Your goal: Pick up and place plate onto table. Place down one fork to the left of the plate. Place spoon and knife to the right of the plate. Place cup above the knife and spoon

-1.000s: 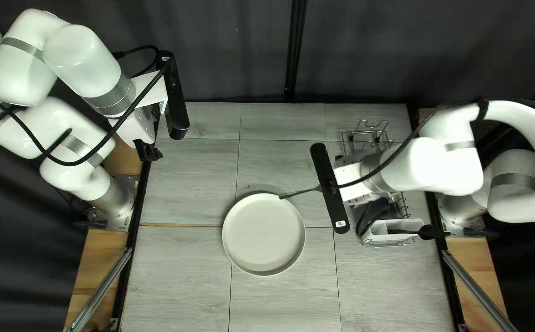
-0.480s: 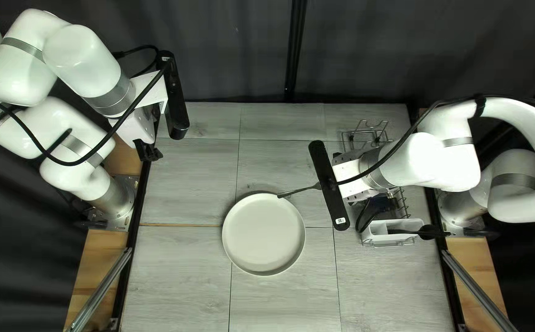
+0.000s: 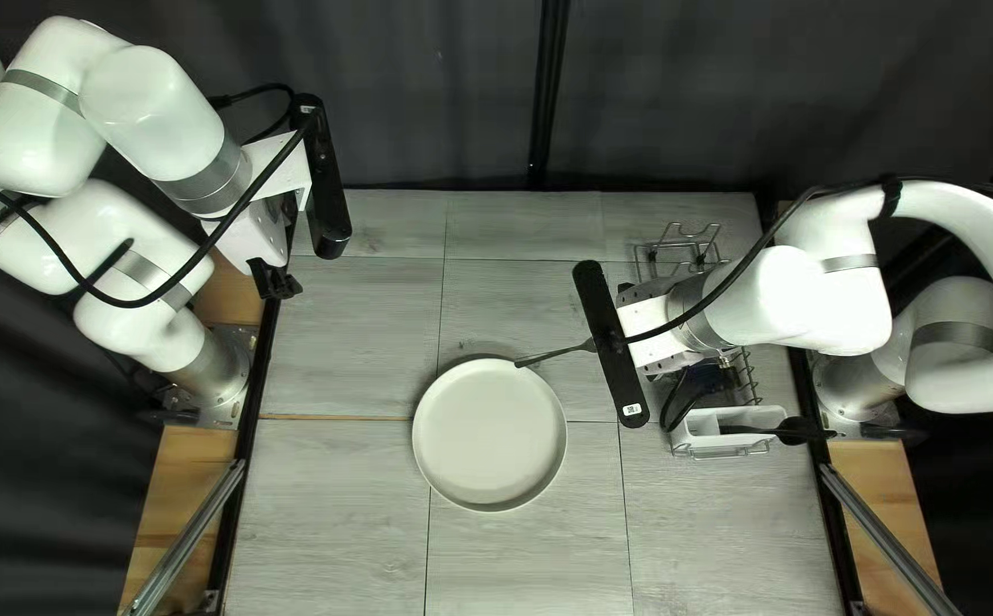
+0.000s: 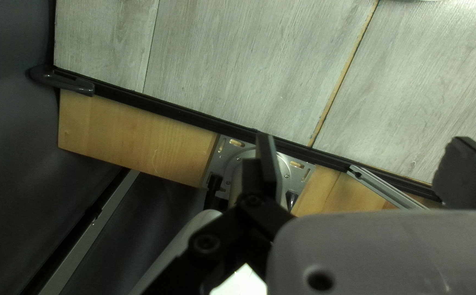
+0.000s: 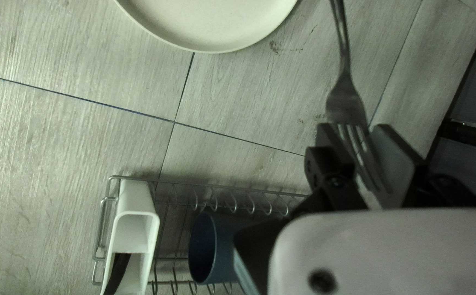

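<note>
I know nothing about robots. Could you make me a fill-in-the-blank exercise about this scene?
1. The right gripper holds the fork with its ____ sticking out, not its tines.
2. The left gripper isn't shut but ____.
3. The plate is ____ in shape.
4. The cup is ____ in colour.

Missing words: handle; open; round; blue.

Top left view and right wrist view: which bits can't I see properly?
Silver metal fork: top left view, tines hidden by the long black bar on my right arm.
Dark blue round cup: right wrist view, partly hidden by my right gripper.
Black utensil in the white plastic holder: right wrist view, one end cut off by the edge.
</note>
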Motion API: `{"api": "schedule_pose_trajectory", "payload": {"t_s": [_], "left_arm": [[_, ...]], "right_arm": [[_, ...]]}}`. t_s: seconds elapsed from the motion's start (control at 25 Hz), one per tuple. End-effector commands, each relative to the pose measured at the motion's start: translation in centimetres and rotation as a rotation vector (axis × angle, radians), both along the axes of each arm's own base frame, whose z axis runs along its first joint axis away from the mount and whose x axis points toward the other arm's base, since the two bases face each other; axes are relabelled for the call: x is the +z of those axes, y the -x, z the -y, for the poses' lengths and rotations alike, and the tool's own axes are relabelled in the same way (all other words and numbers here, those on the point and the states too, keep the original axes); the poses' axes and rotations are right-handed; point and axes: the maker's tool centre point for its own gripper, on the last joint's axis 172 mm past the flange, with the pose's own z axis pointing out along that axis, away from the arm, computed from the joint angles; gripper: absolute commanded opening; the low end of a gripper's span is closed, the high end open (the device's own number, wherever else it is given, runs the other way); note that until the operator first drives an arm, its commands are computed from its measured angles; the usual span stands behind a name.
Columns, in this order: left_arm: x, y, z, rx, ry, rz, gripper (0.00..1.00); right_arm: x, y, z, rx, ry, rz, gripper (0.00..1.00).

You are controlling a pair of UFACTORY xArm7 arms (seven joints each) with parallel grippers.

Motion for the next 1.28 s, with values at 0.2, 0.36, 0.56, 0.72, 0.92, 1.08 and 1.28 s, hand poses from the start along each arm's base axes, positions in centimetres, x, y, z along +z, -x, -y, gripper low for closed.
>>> {"api": "schedule_pose_trajectory", "payload": {"t_s": [0.2,0.36,0.56,0.72,0.92,1.08,1.28], "left_arm": [[-6.4,-8.2,2.6,-0.166,-0.133,0.119,1.00],[-9.0,-10.7,2.6,-0.253,-0.142,0.133,1.00],[-9.0,-10.7,2.6,-0.253,-0.142,0.133,1.00],[-11.4,-14.3,3.6,-0.285,-0.142,0.147,1.00],[-13.1,-18.4,4.4,-0.310,-0.197,0.211,1.00],[-14.0,-20.1,4.8,-0.308,-0.240,0.253,1.00],[-15.4,-22.3,4.8,-0.276,-0.254,0.292,1.00]], "right_arm": [[0.0,0.0,0.0,0.000,0.000,0.000,0.00],[0.0,0.0,0.0,0.000,0.000,0.000,0.00],[0.0,0.0,0.0,0.000,0.000,0.000,0.00],[0.0,0.0,0.0,0.000,0.000,0.000,0.00],[0.0,0.0,0.0,0.000,0.000,0.000,0.00],[0.0,0.0,0.0,0.000,0.000,0.000,0.00],[0.0,0.0,0.0,0.000,0.000,0.000,0.00]]}}
